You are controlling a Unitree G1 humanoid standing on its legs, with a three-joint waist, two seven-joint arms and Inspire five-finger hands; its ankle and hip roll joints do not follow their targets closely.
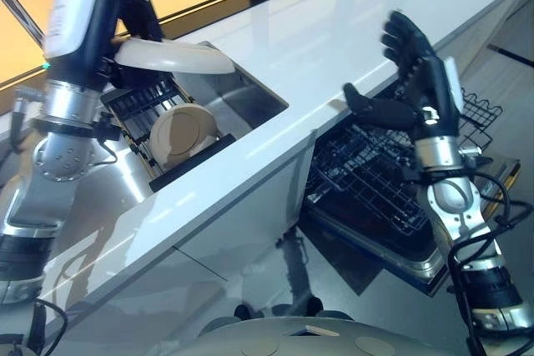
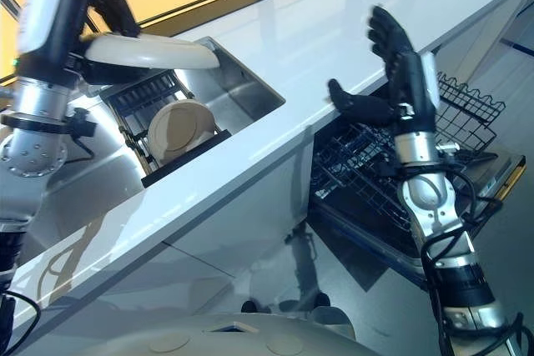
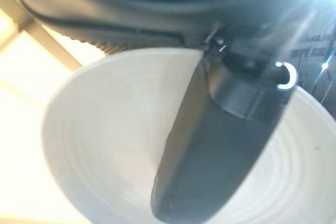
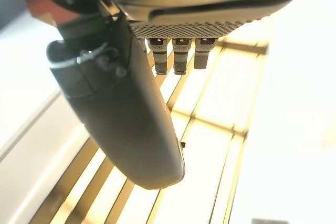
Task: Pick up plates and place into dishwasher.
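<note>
Left hand (image 1: 125,6), in the upper left of the left eye view, is clamped on the rim of a round cream ceramic plate (image 1: 179,57), which it holds roughly level above the stainless-steel sink (image 1: 250,97). Just below the plate, in the sink, a dark dish rack (image 1: 150,114) carries a second cream round plate (image 1: 183,132) standing on edge. Right hand (image 1: 417,81) hangs at centre right with its fingers straight and spread, holding nothing, above the edge of the glossy white countertop (image 1: 334,31). Below it, at lower right, the black wire dishwasher rack (image 1: 375,181) is pulled out over the open dishwasher door (image 1: 392,248).

By my reading, the pick-up step is done for this plate and the carry is in hand. The next move calls for swinging the plate rightward across the countertop and lowering it into the wire rack, likely tilted on edge to slot between tines, perhaps with a handover to the open hand.

The left wrist view shows the dark thumb (image 3: 210,145) lying across the plate's inner face, a contact the eye views hide. The eye views alone show the dishwasher.
</note>
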